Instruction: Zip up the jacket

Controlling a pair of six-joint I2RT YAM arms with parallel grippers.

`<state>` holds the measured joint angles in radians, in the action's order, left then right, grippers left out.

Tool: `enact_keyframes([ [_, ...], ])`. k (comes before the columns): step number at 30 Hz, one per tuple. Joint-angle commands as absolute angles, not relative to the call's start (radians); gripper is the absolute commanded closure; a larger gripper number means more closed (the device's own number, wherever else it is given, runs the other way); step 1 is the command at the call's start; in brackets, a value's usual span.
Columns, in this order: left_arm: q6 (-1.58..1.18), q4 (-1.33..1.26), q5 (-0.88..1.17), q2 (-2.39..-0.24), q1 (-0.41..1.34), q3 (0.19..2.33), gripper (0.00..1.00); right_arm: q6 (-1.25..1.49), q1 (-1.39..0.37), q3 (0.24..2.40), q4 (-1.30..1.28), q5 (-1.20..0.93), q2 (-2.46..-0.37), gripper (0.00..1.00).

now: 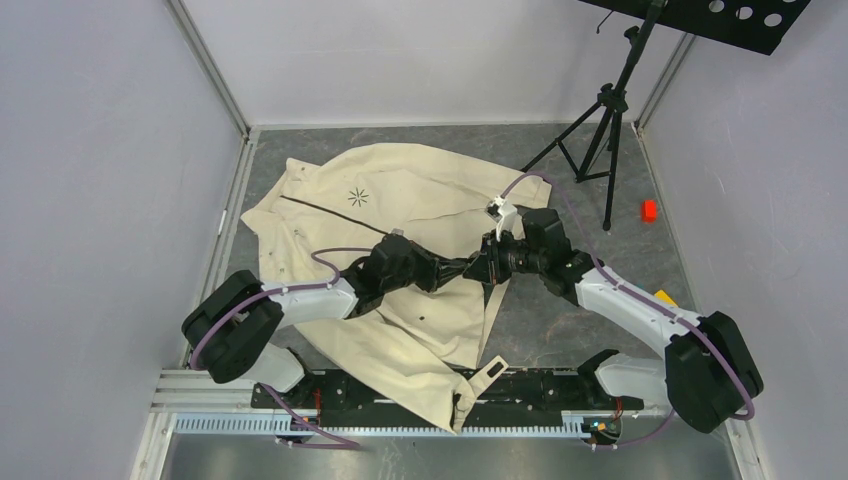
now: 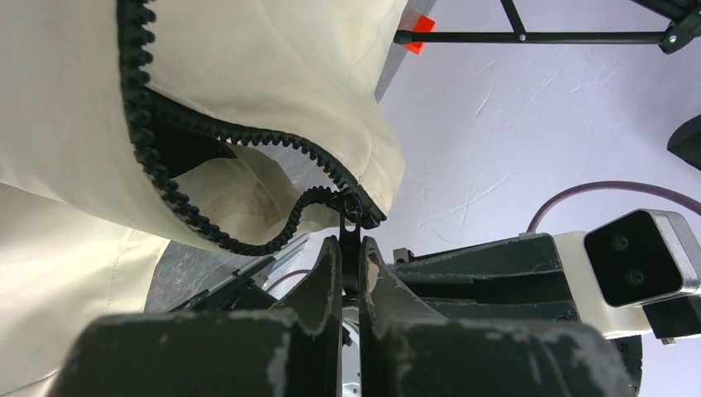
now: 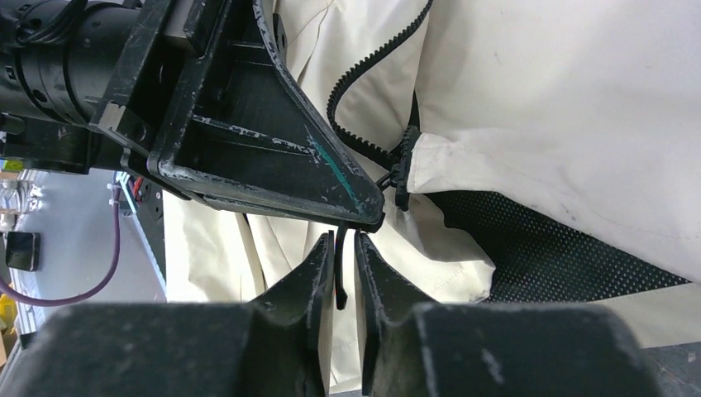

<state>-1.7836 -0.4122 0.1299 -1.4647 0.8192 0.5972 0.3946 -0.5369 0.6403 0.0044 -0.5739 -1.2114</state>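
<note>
Fingers of left gripper pressed together on pull, jacket just above them. Right gripper opposite, jaws slightly parted about a black strip.

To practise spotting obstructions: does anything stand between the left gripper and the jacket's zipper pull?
Nothing visible does. The left gripper is shut directly on the zipper pull of the jacket.

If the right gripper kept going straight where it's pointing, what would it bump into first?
Probably the left gripper, which crosses right in front of the right gripper, with the jacket behind.
</note>
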Motion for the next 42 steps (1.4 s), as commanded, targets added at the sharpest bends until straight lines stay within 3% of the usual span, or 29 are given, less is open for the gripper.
enact_keyframes([
  [1,-1.816,-0.508,0.137,-1.46,0.816,0.577,0.98,0.33,-0.543,0.686,-0.041,-0.483,-1.172,0.76],
  [7,-1.815,-0.493,0.132,-1.438,0.814,0.566,0.98,0.296,-0.459,0.549,0.113,-0.39,-1.051,0.48],
  [9,-1.813,-0.484,0.131,-1.432,0.813,0.566,0.98,0.308,-0.425,0.451,0.239,-0.394,-1.017,0.44],
  [14,-1.807,-0.475,0.139,-1.425,0.811,0.567,0.98,0.248,-0.423,0.31,0.522,-0.509,-1.012,0.54],
  [20,-1.801,-0.475,0.143,-1.422,0.81,0.567,0.98,0.242,-0.425,0.183,0.834,-0.632,-1.021,0.53],
  [25,-1.793,-0.475,0.145,-1.421,0.81,0.572,0.98,0.239,-0.442,0.2,0.908,-0.662,-1.08,0.53],
  [31,-1.789,-0.464,0.141,-1.411,0.81,0.571,0.98,0.219,-0.452,0.263,0.898,-0.696,-1.167,0.62],
  [42,-1.784,-0.462,0.143,-1.409,0.81,0.573,0.98,0.215,-0.503,0.297,0.947,-0.685,-1.283,0.66],
])
